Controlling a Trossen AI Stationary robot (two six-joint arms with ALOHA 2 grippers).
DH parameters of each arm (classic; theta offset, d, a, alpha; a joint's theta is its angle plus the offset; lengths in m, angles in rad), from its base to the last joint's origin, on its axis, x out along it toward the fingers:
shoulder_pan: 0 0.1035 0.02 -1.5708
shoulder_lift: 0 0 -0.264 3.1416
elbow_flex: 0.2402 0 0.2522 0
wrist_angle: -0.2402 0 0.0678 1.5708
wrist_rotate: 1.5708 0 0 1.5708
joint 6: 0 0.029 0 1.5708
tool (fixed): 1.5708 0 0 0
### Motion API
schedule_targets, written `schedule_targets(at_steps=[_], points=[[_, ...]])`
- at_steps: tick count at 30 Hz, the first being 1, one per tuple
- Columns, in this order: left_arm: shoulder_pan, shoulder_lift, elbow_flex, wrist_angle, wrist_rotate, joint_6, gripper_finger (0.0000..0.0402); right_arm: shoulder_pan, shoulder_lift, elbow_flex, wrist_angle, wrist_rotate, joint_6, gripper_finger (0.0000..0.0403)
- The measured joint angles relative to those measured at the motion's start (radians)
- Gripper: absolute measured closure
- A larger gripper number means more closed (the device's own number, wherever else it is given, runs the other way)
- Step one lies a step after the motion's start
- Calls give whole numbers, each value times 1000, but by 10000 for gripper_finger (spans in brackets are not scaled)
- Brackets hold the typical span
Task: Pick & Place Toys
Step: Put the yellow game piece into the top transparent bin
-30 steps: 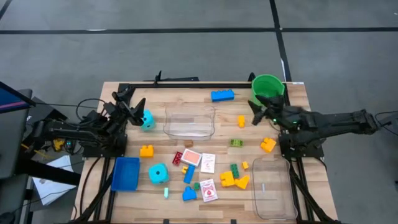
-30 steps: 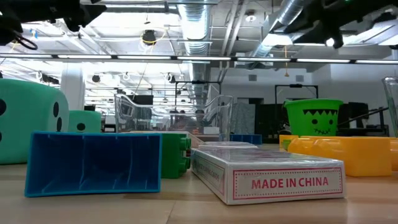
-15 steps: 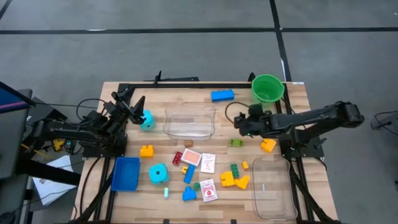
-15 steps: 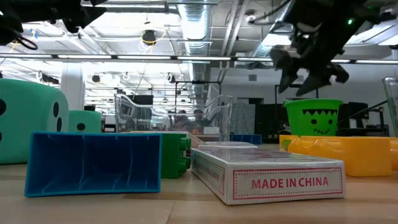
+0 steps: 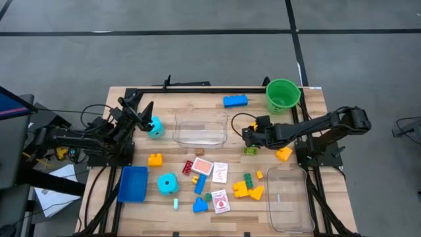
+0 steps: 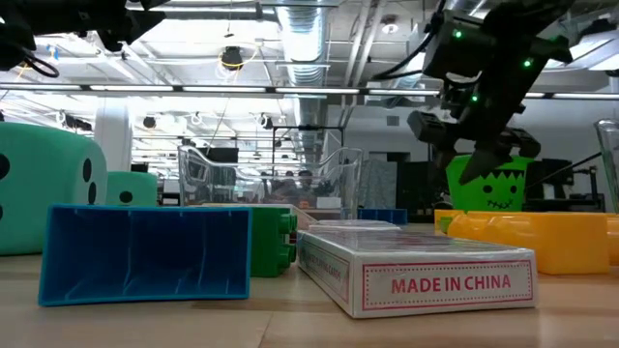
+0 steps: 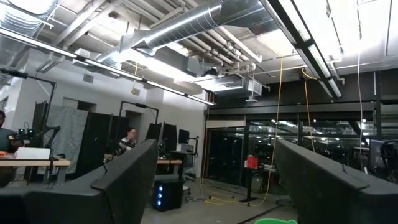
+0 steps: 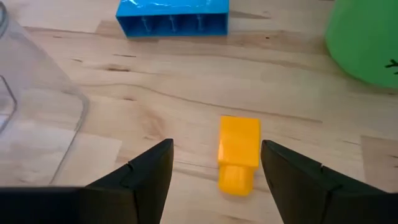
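Hovering right gripper [image 8: 214,180], yellow brick [image 8: 239,152] between spread fingers [image 8: 140,177]

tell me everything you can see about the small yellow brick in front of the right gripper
The small yellow brick is glossy plastic, a blocky piece with a narrower stub at one end. It lies flat on the bare wooden table, touching nothing, between the clear tub and the green bucket, with the blue brick beyond it. The right gripper is open, its fingers flanking it without contact.
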Motion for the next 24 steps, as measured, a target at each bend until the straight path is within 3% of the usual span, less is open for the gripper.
schedule_targets(at_steps=[24], points=[[0,0,0,0,2,-4,86,-76,196,0,36,-70,23,168]])
